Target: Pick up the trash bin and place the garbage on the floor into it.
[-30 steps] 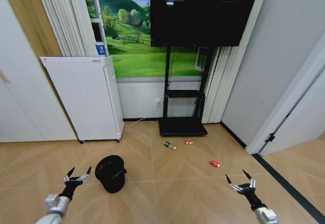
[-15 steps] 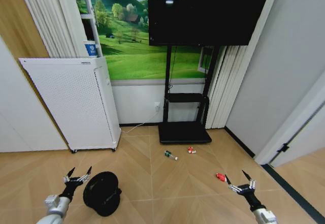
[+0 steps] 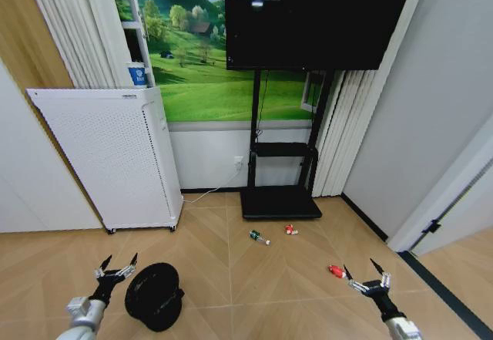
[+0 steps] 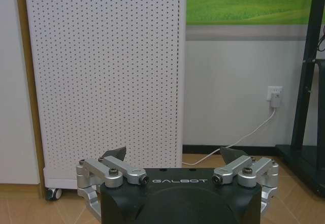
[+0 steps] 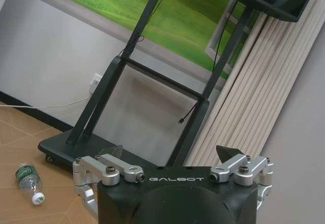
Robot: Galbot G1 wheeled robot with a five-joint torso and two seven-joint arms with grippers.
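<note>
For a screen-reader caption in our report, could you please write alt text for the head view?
Both arms reach forward with open pincers over the floor: the left pincer beside the trash bin, the right pincer near a small red item. A green bottle and another red item lie before the TV stand base, with a white perforated unit at left.

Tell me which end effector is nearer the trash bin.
Left. The left end effector is open beside the trash bin; the right end effector, open, is across the floor.
</note>
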